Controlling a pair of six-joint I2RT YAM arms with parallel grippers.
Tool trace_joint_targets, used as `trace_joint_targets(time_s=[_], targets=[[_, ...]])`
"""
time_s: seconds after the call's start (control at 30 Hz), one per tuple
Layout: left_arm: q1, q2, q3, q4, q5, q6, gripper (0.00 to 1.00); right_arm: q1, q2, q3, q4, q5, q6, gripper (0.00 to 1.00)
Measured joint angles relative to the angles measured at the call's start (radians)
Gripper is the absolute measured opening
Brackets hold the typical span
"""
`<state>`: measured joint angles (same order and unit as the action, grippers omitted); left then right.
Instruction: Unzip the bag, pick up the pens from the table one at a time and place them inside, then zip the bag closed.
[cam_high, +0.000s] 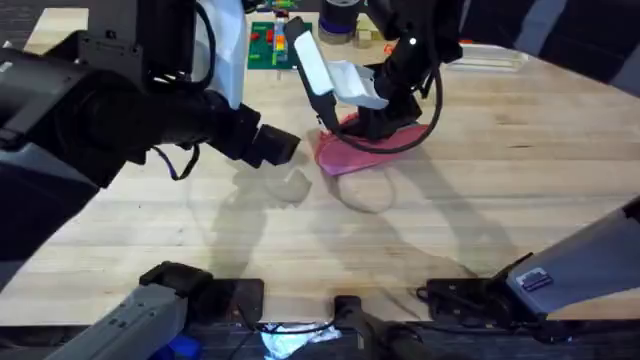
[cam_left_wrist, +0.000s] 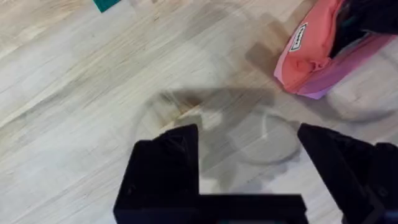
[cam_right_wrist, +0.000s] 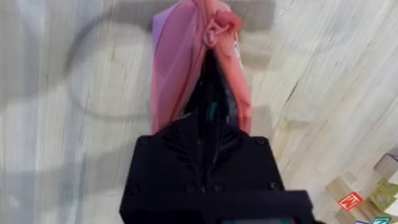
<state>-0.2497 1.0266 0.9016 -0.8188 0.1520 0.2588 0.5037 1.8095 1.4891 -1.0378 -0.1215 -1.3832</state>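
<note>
Right jaws shut at pink bag's open mouth; left jaws apart.

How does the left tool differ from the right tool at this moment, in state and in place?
The left tool is open and holds nothing; the right tool is shut at the pink bag's open mouth. The left tool hangs over the bare table beside the bag, apart from it; the right tool is at the bag itself, its fingers between the bag's open sides. Both have black fingers.
</note>
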Motion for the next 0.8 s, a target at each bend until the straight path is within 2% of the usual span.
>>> trace_joint_targets(time_s=[0.07, 0.13, 0.17, 0.33, 0.43, 0.8], targets=[[0.000, 0.000, 0.000, 0.000, 0.000, 0.000, 0.995, 0.000, 0.000, 0.000, 0.000, -0.005, 0.004, 0.034], [0.000, 0.000, 0.000, 0.000, 0.000, 0.000, 0.996, 0.000, 0.000, 0.000, 0.000, -0.010, 0.012, 0.135], [0.000, 0.000, 0.000, 0.000, 0.000, 0.000, 0.995, 0.000, 0.000, 0.000, 0.000, -0.012, 0.019, 0.227], [0.000, 0.000, 0.000, 0.000, 0.000, 0.000, 0.993, 0.000, 0.000, 0.000, 0.001, -0.014, 0.017, 0.943], [0.000, 0.000, 0.000, 0.000, 0.000, 0.000, 0.995, 0.000, 0.000, 0.000, -0.001, -0.014, 0.018, 0.995], [0.000, 0.000, 0.000, 0.000, 0.000, 0.005, 0.995, 0.000, -0.003, 0.000, -0.015, -0.016, 0.047, 0.996]])
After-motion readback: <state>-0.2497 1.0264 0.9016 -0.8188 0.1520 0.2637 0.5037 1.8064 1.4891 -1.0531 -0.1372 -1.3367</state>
